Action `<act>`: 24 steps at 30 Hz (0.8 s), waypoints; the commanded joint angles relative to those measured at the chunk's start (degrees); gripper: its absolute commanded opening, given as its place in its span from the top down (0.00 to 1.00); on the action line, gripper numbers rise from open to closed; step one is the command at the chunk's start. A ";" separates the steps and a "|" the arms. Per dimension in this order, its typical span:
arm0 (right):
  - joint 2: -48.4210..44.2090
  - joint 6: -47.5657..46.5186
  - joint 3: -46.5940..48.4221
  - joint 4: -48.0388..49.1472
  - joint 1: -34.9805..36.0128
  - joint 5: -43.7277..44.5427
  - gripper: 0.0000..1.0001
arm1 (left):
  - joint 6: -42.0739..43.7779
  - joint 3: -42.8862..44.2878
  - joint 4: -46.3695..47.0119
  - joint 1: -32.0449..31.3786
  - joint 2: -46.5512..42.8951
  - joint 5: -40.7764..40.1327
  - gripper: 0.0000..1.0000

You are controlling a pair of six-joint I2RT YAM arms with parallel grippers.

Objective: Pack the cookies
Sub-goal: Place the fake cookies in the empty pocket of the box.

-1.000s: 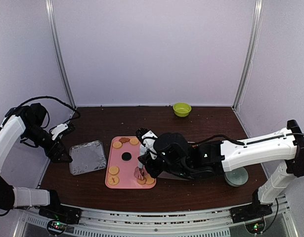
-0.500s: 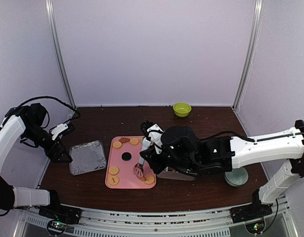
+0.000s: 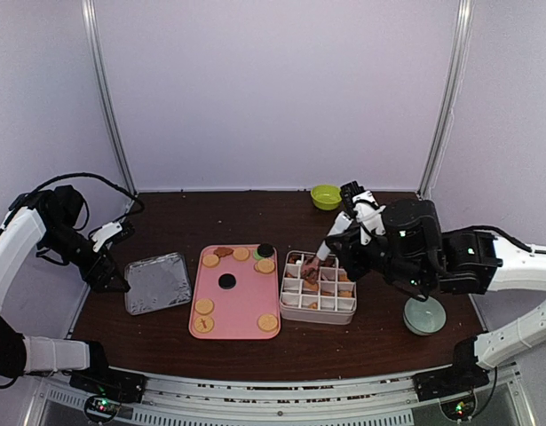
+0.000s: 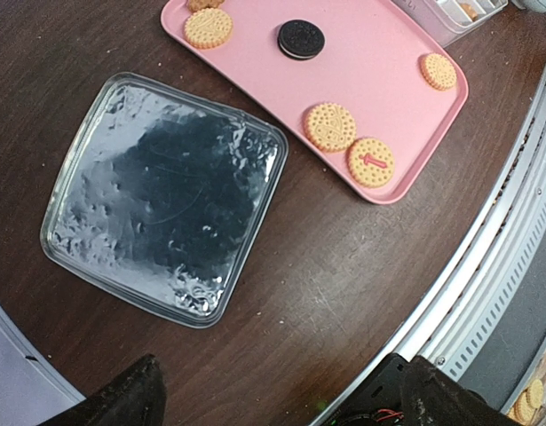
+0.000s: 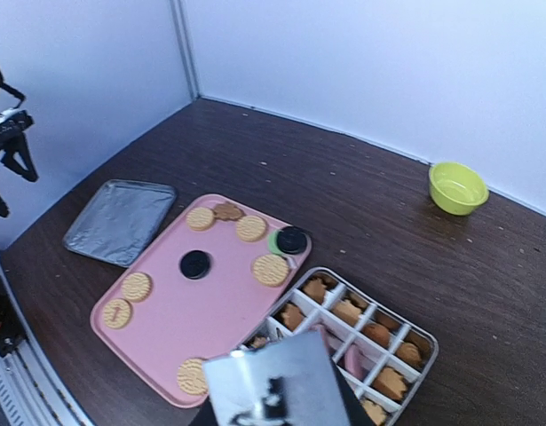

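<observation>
Golden-tan and black cookies (image 3: 204, 306) on a pink tray (image 3: 240, 311); silver lid (image 3: 157, 282), lime-green bowl (image 3: 327, 196).

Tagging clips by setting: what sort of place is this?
Probably a robot test booth in a lab, not a kitchen: plain white walls with metal posts box in a dark table, and cookies lie staged on a pink tray beside a divided box.

A white left arm (image 3: 15, 244) and a white right arm (image 3: 512, 266) are standing bolted to an aluminium rail (image 3: 255, 395) at the near edge of a dark wooden table (image 3: 379, 346), with a black cable (image 3: 86, 179) looping off one. Plain pale panel walls (image 3: 273, 89) and metal corner posts (image 3: 106, 98) are enclosing the table, so this is looking like a robotics lab test booth.
</observation>
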 commanded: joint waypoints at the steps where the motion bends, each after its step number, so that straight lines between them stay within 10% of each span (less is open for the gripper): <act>1: -7.22 -0.13 -3.84 -4.87 -2.31 6.21 1.00 | 0.96 1.72 -0.03 0.42 -0.13 1.37 0.05; 24: -9.73 2.89 -7.46 -4.00 -3.40 0.59 1.00 | 0.84 1.91 -0.12 0.54 0.59 1.58 0.05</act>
